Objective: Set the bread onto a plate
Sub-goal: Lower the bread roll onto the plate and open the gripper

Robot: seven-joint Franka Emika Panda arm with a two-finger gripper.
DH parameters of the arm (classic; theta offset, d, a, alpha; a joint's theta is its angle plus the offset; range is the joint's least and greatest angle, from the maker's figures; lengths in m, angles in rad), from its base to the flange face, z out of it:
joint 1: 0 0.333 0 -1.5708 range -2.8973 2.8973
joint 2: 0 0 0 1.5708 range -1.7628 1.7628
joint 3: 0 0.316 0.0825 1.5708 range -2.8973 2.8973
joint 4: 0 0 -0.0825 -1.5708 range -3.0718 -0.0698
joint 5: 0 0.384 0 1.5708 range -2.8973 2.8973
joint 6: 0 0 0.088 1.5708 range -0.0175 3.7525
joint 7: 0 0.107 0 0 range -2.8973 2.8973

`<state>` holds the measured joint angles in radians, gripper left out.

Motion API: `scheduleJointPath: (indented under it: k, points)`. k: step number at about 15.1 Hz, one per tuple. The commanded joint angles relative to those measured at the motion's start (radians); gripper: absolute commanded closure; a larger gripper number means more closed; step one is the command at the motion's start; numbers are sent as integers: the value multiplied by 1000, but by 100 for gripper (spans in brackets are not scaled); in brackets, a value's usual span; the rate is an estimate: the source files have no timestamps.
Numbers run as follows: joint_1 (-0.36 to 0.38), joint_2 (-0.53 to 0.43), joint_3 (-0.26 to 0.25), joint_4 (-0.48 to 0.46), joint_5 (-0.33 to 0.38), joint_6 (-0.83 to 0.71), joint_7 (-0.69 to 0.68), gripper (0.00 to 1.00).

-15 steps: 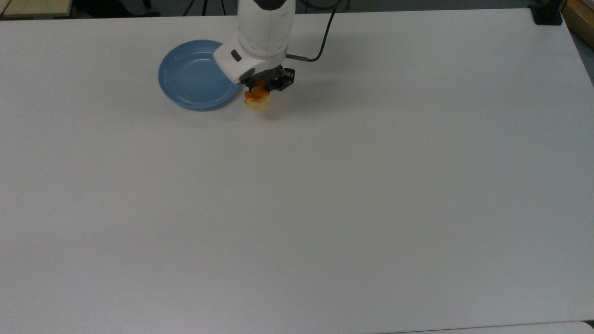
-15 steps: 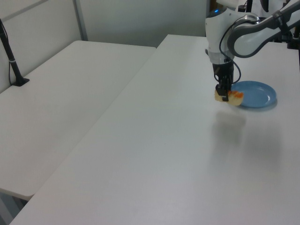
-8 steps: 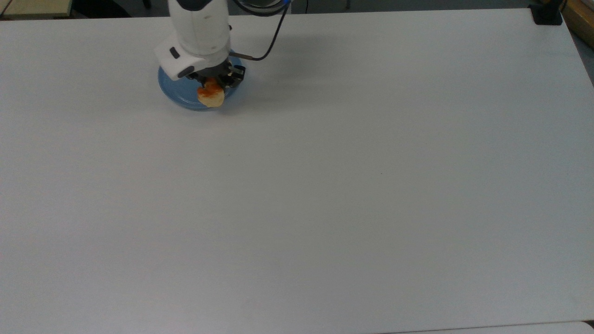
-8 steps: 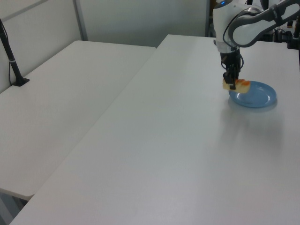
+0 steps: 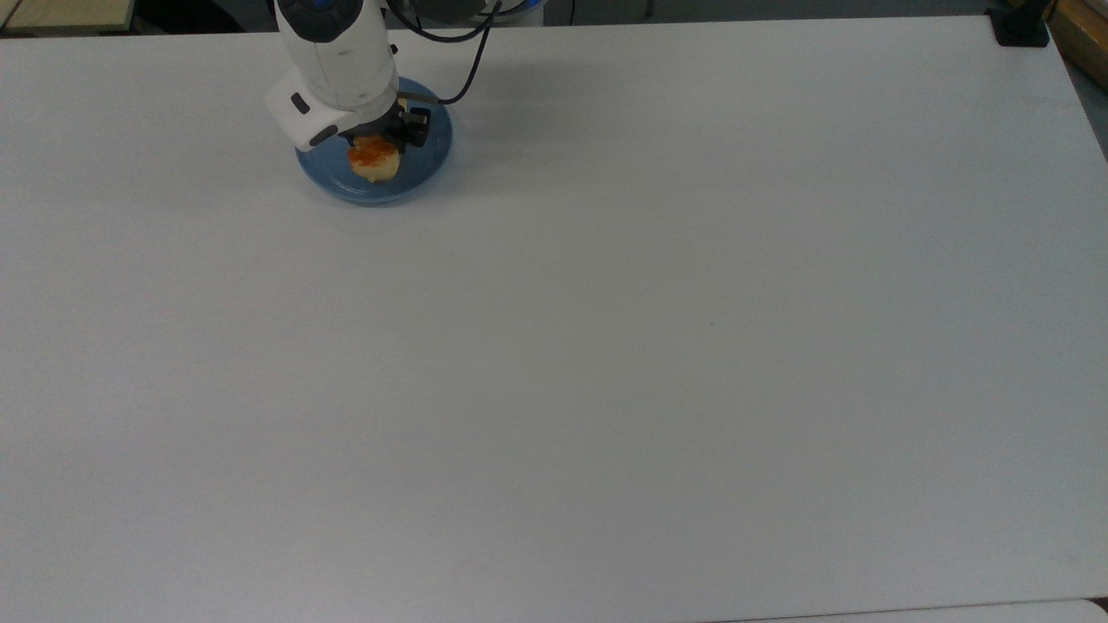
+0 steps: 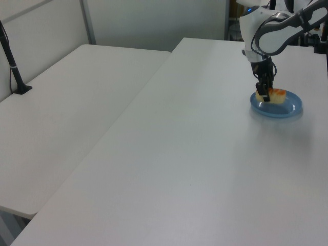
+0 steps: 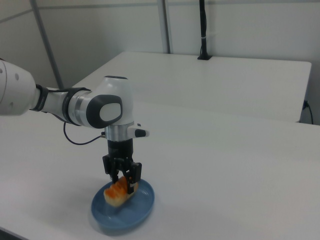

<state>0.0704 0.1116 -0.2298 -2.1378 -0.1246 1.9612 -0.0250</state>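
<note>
Releasing bread (glazed), hand, over plate

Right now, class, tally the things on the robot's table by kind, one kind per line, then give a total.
Bread: 1
Plate: 1
Total: 2

Arm's wrist covers plate's upper-left part and bread's far end in top view; whether bread touches plate can't be told.
</note>
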Motion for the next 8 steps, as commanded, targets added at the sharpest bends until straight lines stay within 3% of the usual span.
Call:
scheduleJointPath:
  k: [1,5,8]
  points:
    - [22,-27,0,-27,-21,-15,5,0]
    - [22,-53,1,-11,-21,-80,2,0]
    - [20,-82,1,79,-21,-134,-3,0]
